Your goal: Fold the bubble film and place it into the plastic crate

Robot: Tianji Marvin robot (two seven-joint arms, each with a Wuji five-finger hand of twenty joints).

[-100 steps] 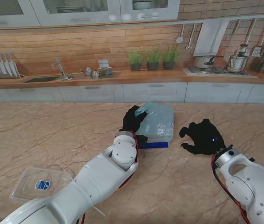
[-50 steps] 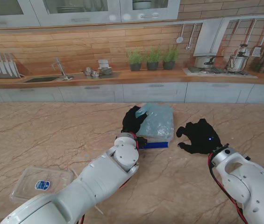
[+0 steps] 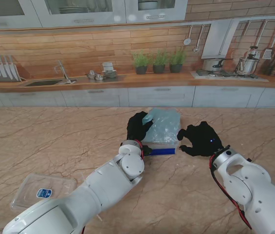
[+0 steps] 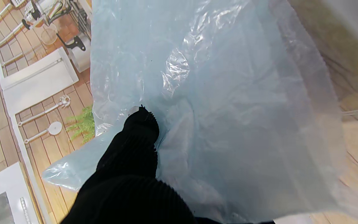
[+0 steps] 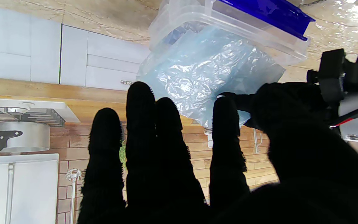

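Marble table [image 3: 40, 141]: bubble film [image 3: 162, 126] pinched by left hand [image 3: 138, 126] (over crate [image 3: 159, 150]).

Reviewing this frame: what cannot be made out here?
- Crate interior: bubble film covers it in the stand view.
- Left hand grip: film hides the fingertips in the stand view.
- Right hand contact with the film: too small in the stand view, silhouetted in the right wrist view.
- Lid label: too small.

No legible text anywhere; only an unreadable blue label [image 3: 44, 193] on the clear plastic lid [image 3: 27, 187].
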